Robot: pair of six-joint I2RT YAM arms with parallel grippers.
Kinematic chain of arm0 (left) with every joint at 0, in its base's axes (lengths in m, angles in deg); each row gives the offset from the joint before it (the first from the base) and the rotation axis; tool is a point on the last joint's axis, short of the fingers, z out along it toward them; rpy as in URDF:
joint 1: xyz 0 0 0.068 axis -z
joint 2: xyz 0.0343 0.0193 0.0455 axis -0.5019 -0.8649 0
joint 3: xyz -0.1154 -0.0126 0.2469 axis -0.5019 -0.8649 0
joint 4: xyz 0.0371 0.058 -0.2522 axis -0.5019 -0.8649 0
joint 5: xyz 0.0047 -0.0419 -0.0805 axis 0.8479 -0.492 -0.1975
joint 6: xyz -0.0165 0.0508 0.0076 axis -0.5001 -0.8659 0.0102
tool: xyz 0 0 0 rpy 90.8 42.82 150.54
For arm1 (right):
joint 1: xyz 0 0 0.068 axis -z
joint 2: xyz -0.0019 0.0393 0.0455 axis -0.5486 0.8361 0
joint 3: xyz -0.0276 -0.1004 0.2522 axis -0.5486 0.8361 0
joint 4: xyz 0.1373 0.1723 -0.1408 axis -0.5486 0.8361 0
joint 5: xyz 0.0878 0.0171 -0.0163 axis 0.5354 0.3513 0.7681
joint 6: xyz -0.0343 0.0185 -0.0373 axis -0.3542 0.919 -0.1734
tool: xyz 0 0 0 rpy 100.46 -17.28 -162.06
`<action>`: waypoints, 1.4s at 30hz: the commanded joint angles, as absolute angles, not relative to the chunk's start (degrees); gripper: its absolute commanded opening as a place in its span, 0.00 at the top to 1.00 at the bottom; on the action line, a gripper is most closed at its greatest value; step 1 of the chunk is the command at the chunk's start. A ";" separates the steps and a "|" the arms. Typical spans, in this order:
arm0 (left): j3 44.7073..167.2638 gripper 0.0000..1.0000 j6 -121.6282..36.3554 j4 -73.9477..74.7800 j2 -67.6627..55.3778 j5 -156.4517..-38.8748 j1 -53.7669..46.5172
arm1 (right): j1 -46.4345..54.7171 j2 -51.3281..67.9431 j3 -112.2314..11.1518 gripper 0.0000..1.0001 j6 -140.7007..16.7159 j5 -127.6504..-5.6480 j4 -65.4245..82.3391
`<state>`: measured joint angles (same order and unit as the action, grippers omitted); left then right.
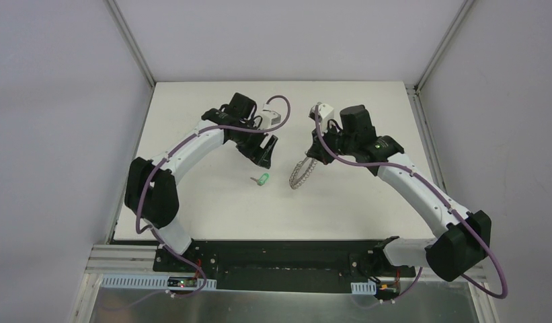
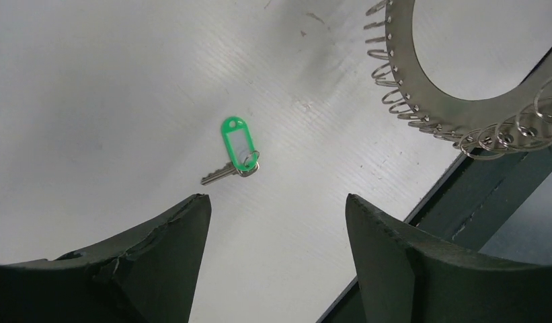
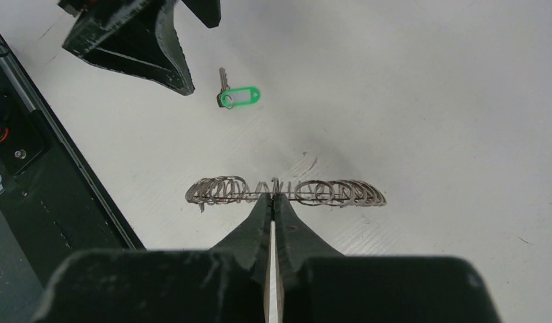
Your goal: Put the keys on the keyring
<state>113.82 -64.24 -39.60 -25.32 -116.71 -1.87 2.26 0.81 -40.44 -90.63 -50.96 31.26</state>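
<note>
A small silver key with a green plastic tag (image 1: pixel 261 179) lies flat on the white table, held by nothing. In the left wrist view the key (image 2: pixel 234 153) lies just ahead of my left gripper (image 2: pixel 276 198), which hangs open above it with nothing between its fingers. My right gripper (image 3: pixel 273 196) is shut on the rim of the keyring (image 3: pixel 219 190), a flat grey metal ring fringed with wire loops. It holds the keyring (image 1: pixel 301 173) on edge a little to the right of the key. The keyring (image 2: pixel 427 94) fills the upper right of the left wrist view.
The white table (image 1: pixel 212 215) ends at a black base rail (image 1: pixel 280 259) along its near side, where both arms are mounted. Grey walls with metal corner posts (image 1: pixel 135 50) close off the back and sides. The left fingers (image 3: pixel 159 50) show at the top left of the right wrist view.
</note>
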 commanded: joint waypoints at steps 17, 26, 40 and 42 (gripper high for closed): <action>111.79 0.32 -57.14 -42.29 -34.45 -110.36 0.17 | 2.45 -4.72 -33.22 1.00 -90.43 -49.58 23.83; 110.22 0.44 -60.30 -40.08 -35.68 -107.85 3.17 | 3.99 -4.92 -32.05 1.00 -91.12 -47.74 23.41; 114.18 0.47 -62.80 -39.92 -40.78 -108.81 3.44 | 7.01 -4.41 -31.51 1.00 -90.52 -42.54 24.20; 114.15 0.47 -63.13 -39.84 -41.10 -109.27 3.45 | 7.32 -4.19 -31.54 1.00 -90.47 -42.28 24.22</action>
